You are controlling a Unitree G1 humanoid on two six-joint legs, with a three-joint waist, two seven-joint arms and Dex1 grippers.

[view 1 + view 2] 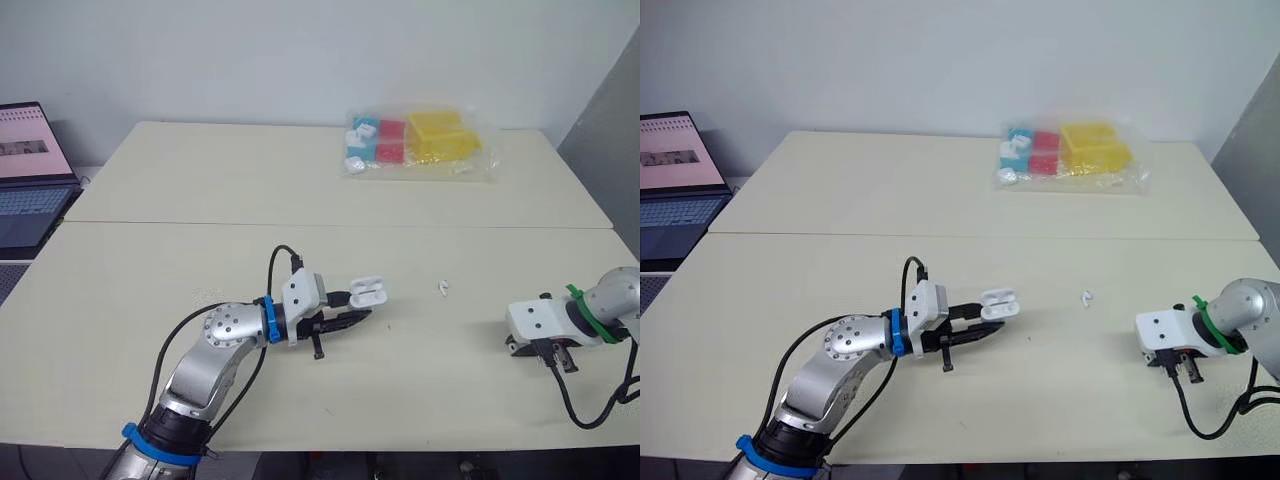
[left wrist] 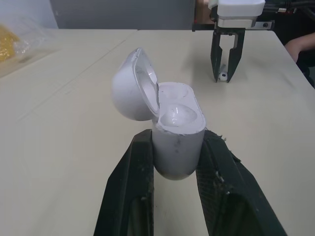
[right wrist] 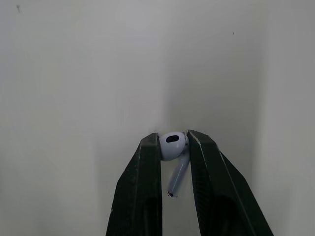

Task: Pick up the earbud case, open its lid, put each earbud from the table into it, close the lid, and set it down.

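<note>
The white earbud case (image 2: 177, 129) has its lid swung open, and both wells look empty. My left gripper (image 2: 177, 140) is shut on the case's lower body and holds it just above the table, near the middle (image 1: 366, 291). One white earbud (image 1: 443, 288) lies on the table to the right of the case. Further right, near the front edge, my right gripper (image 1: 543, 352) points down at the table. It is shut on a second white earbud (image 3: 173, 146), pinched by the head with the stem hanging between the fingers.
A clear plastic bag (image 1: 418, 140) of yellow, red and blue items lies at the table's far side. An open laptop (image 1: 28, 170) stands off the table's left edge. A seam (image 1: 330, 225) runs across between two tabletops.
</note>
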